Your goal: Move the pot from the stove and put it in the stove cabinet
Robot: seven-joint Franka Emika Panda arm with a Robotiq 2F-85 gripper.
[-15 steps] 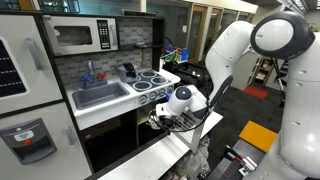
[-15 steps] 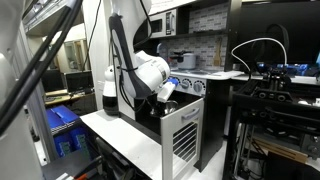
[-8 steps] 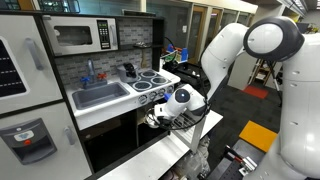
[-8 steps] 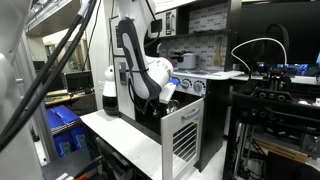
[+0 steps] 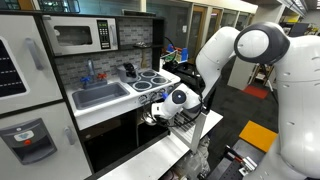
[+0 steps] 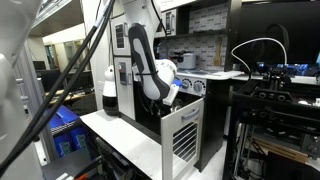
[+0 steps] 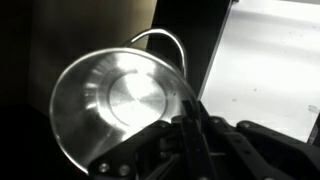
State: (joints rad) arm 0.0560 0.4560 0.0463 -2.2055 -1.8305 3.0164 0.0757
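Both exterior views have even indoor light but soft detail. The wrist view is dim and blurred; glare gleams off the pot (image 7: 115,100), and the white panel (image 7: 268,60) at right is washed out.

A microwave (image 5: 80,37) hung above the grey sink (image 5: 100,96); a dark upright object (image 5: 128,71) stood just right of it.
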